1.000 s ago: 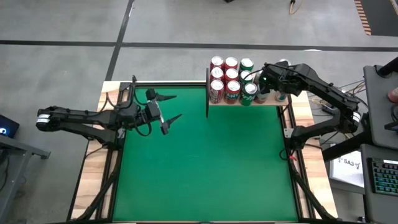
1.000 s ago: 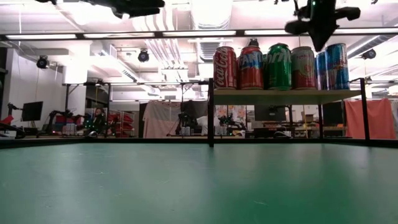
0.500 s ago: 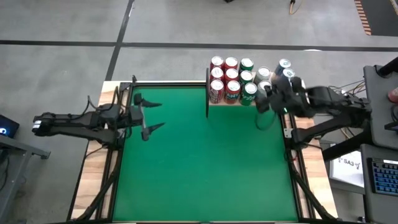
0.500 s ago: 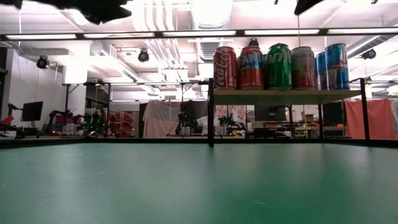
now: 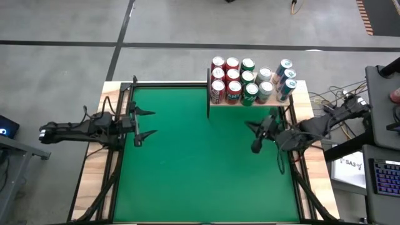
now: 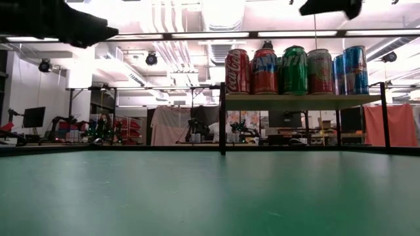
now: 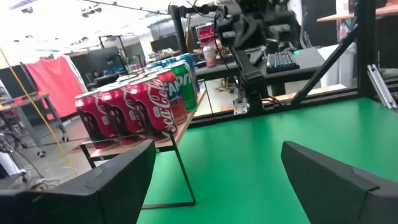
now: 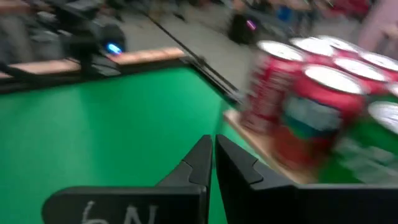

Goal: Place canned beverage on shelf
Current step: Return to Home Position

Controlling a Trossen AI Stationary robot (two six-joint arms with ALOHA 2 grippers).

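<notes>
Five rows of soda cans fill the shelf at the table's far edge. The right gripper has drawn back from them, seemingly pinched together and empty. The left gripper, spread wide and empty, has retreated too, so stocking looks finished.

The floor is grey concrete crossed by dark seams. Overhead, long strip lights run across a white ceiling hung with pale ducts. Far back stand a black-framed workbench, a dark monitor at one side and a salmon cloth hanging at the other. Beside the green-topped desk, a keyboard lies off to one side.
</notes>
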